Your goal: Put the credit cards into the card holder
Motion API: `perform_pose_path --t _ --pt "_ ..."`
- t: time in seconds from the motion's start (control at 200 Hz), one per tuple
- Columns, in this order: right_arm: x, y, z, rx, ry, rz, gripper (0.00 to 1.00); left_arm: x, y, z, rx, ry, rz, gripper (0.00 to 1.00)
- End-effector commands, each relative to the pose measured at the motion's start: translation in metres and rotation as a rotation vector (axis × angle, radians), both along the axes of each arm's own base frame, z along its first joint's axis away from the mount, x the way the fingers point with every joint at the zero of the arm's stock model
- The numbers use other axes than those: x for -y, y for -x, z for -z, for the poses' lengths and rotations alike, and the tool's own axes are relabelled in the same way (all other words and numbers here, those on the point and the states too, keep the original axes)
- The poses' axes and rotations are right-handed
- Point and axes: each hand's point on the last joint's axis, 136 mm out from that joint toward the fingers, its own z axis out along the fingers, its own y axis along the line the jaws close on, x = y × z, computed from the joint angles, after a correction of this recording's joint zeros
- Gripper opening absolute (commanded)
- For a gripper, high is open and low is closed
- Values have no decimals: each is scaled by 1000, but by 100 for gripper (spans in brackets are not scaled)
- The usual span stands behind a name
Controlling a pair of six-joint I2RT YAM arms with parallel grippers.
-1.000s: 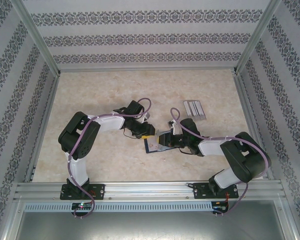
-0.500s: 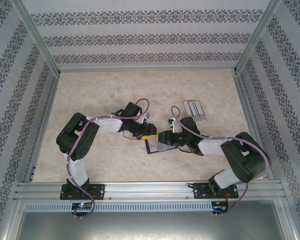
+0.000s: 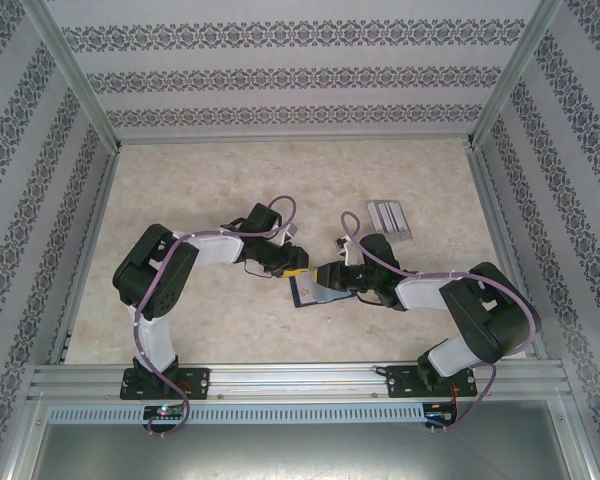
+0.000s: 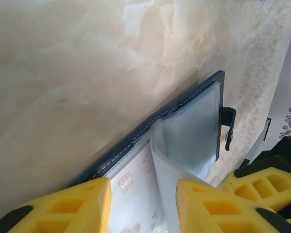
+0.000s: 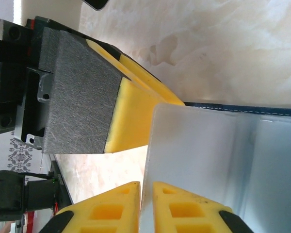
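holder (image 3: pixel 310 290) lies open at centre, between both arms. its clear sleeve (image 5: pixel 194 145) is between right gripper's jaws, not yet pinched. left gripper (image 4: pixel 143 191) is held part open, nothing gripped, a card (image 4: pixel 127 180) lying between the jaws.

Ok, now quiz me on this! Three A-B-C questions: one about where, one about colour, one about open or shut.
1. Where is the clear rack?
A) just beyond the right arm
B) at the near left corner
C) hanging on the wall

2. What colour is the card holder cover?
A) red
B) navy blue
C) green

3. The card holder is:
A) clasped shut
B) open
C) torn in half

1 A: the top view shows it past the right arm.
2 B: its stitched edge is navy.
3 B: its clear sleeves stand fanned out.
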Motion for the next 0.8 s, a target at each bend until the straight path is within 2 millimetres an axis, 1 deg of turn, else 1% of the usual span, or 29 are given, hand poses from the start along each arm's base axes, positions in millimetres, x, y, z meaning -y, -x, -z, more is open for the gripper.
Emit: perform_pose_path --t 0.0,0.045,0.075,0.14,0.225,0.28,0.535,0.58,0.659,0.794 --pt "-1 -4 -3 4 -16 -5 17 0 -3 3 -14 4 -8 40" --pt "-2 -4 -4 4 -18 -8 27 0 -4 2 -12 6 -7 40" --pt "-1 -4 -3 5 -16 -8 29 0 -4 3 -10 6 -7 40" --pt "-1 -4 -3 6 -13 -7 29 0 -3 4 -11 2 -3 40" --pt "-1 -5 -3 -3 -16 -4 22 0 -4 5 -18 -1 -4 38" --pt "-2 -4 -3 -3 -19 -9 20 0 -3 6 -21 3 -6 38" --pt "0 -4 -2 -5 -14 2 23 1 -3 7 -29 6 -4 37" --pt "0 -4 0 -6 -6 4 24 1 -2 8 -29 5 0 38" --pt "2 -5 3 -16 2 11 24 1 -3 8 -34 5 0 37" --pt "-3 -4 3 -16 -4 -1 27 2 -3 8 -31 9 1 37"
